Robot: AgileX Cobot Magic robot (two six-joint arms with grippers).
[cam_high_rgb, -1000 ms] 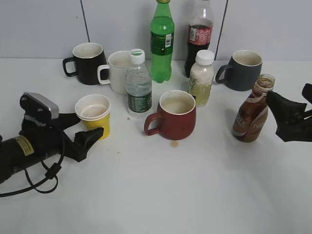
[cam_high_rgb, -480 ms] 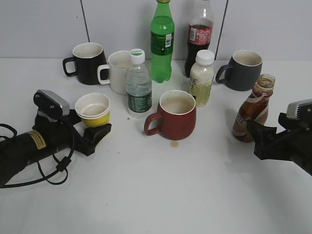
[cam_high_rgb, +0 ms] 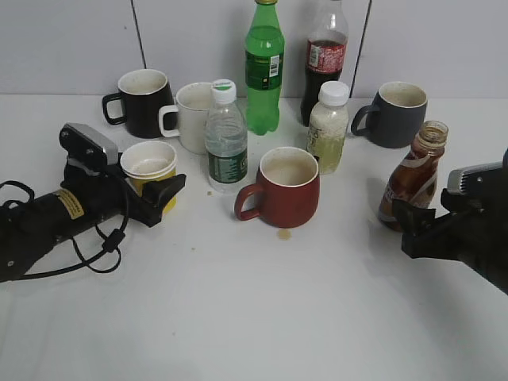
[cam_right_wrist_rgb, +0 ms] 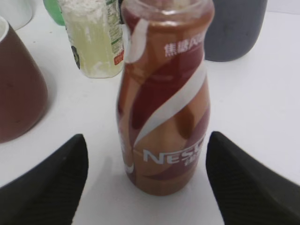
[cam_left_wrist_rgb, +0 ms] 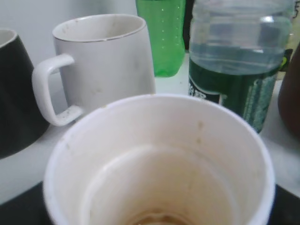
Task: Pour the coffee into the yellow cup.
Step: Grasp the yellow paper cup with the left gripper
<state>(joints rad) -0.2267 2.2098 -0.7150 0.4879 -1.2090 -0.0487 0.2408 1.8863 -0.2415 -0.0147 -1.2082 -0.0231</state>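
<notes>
The yellow cup (cam_high_rgb: 149,163) stands at the left with only a brown trace at its bottom, and it fills the left wrist view (cam_left_wrist_rgb: 159,154). My left gripper (cam_high_rgb: 155,190) lies low on the table with its jaws either side of the cup. A dark finger (cam_left_wrist_rgb: 18,208) shows just outside the rim, and I cannot tell if the jaws touch the cup. The coffee bottle (cam_high_rgb: 414,178) stands upright and uncapped at the right. My right gripper (cam_high_rgb: 414,226) is open with its jaws flanking the bottle's base (cam_right_wrist_rgb: 164,108), clear gaps on both sides.
A red mug (cam_high_rgb: 282,190) stands in the middle with a small brown spot (cam_high_rgb: 284,233) in front of it. Behind are a water bottle (cam_high_rgb: 226,139), white mug (cam_high_rgb: 190,115), black mug (cam_high_rgb: 143,99), green bottle (cam_high_rgb: 264,67), cola bottle (cam_high_rgb: 324,55), pale drink bottle (cam_high_rgb: 328,127) and grey mug (cam_high_rgb: 397,111).
My left gripper slid forward until its jaws are around the yellow cup, which shifted slightly back. My right gripper moved in low toward the coffee bottle and now straddles it.
</notes>
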